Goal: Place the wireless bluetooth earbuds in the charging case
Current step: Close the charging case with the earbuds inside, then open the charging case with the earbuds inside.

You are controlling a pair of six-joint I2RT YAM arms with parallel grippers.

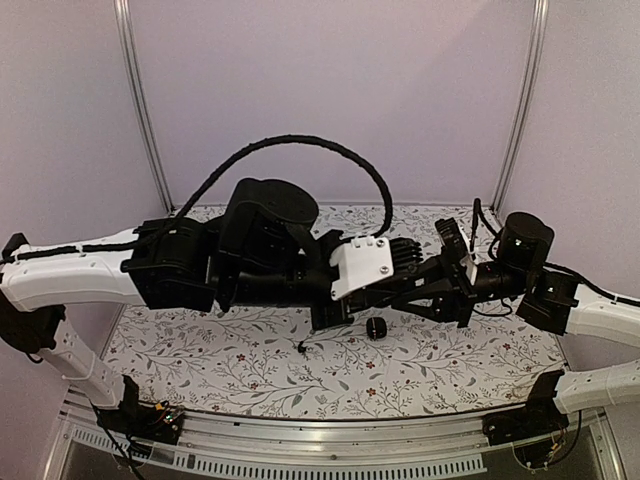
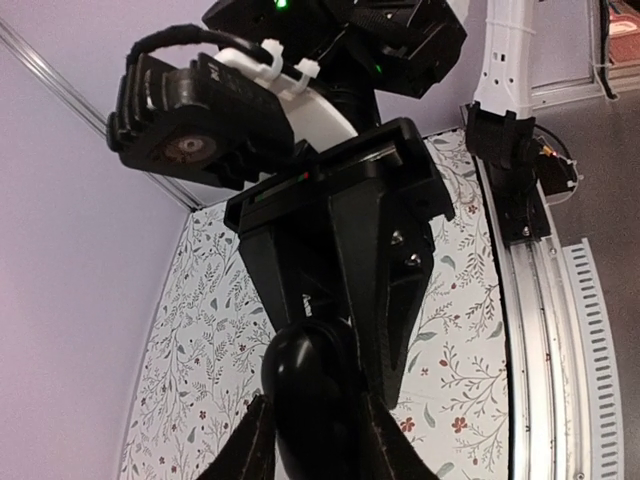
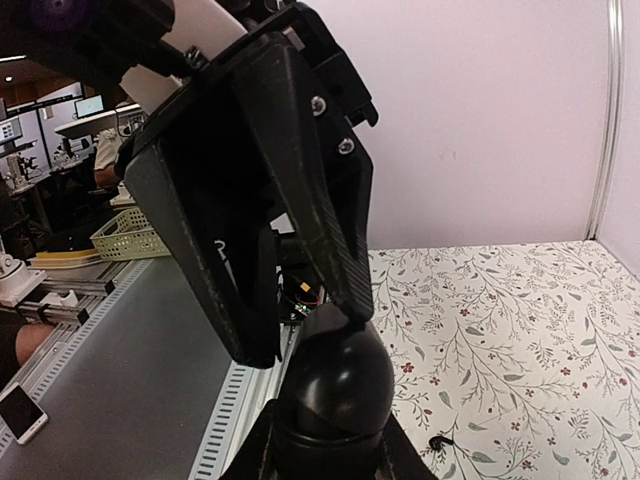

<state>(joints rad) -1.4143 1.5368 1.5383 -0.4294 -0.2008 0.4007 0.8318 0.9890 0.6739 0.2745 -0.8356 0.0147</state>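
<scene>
The charging case (image 2: 305,370) is a glossy black pebble held in the air by my right gripper. My left gripper (image 2: 312,412) is part open and not holding it. My right gripper (image 3: 330,442) grips its lower half; a lid seam shows across the case (image 3: 335,385). From above, the left gripper's fingers (image 3: 300,200) reach down and one tip touches the case's top. In the top view the two grippers meet over the table's middle and the case is lost among black fingers. One tiny black earbud (image 3: 437,441) lies on the cloth, and it shows in the top view too, earbud (image 1: 302,347).
A floral cloth (image 1: 230,360) covers the table. A small black ribbed object (image 1: 375,328) sits just below the joined grippers. Metal rails (image 1: 300,440) run along the near edge. Lilac walls with upright metal posts (image 1: 140,100) close the back and sides.
</scene>
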